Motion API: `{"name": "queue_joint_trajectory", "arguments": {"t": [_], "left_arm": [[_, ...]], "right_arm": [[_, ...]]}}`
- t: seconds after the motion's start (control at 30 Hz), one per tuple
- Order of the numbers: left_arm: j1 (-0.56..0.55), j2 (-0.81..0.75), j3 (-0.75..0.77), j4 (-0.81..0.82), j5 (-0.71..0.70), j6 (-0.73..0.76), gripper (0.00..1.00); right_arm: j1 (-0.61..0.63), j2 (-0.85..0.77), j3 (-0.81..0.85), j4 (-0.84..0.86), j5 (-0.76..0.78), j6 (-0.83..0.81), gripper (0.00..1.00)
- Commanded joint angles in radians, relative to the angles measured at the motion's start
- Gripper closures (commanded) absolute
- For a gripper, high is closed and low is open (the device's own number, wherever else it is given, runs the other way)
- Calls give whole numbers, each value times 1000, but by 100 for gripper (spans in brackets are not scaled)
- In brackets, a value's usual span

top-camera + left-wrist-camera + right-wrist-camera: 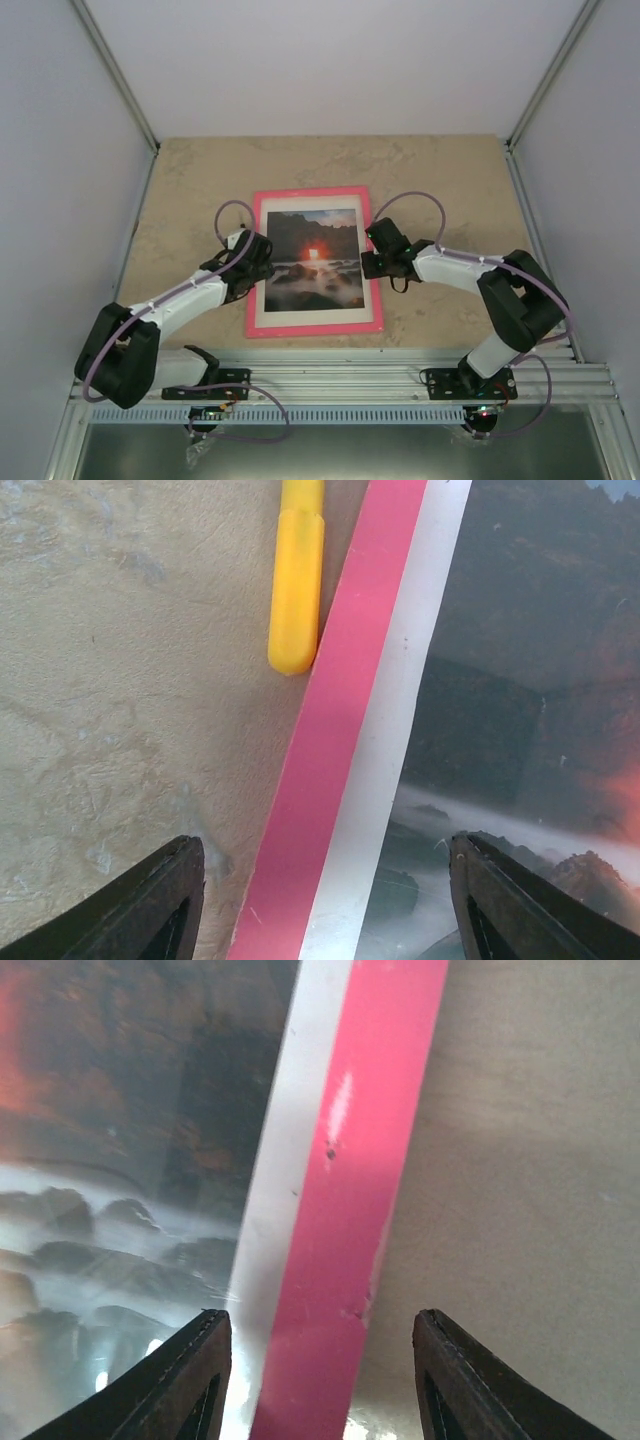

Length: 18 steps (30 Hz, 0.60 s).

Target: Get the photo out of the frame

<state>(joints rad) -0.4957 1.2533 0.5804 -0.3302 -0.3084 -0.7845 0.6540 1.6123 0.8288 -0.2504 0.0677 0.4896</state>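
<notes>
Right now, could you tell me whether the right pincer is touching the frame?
Cannot tell: the right wrist view shows the right pincer open astride the frame edge, its height unclear.

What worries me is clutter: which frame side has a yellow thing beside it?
The frame's left side, seen between the left fingers: a yellow stick lies on the table just outside it. Beside the right side, only table shows.

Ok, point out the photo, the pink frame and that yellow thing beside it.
photo (314,262): top external view, centre of the print.
frame (338,710): left wrist view, middle of the pink side rail.
yellow thing (297,590): left wrist view, its rounded lower section.
</notes>
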Motion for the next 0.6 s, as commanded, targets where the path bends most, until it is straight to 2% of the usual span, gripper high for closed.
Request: {"name": "queue_joint_trajectory", "arguments": {"t": [0.0, 0.27, 0.57], "left_arm": [[-1, 20, 8, -5, -1, 19, 31], [0, 87, 16, 10, 2, 33, 33], [0, 124, 23, 15, 9, 42, 52]], "right_arm": [[32, 33, 22, -47, 144, 30, 50], [43, 43, 29, -34, 158, 35, 58], [47, 54, 32, -12, 148, 47, 68]]}}
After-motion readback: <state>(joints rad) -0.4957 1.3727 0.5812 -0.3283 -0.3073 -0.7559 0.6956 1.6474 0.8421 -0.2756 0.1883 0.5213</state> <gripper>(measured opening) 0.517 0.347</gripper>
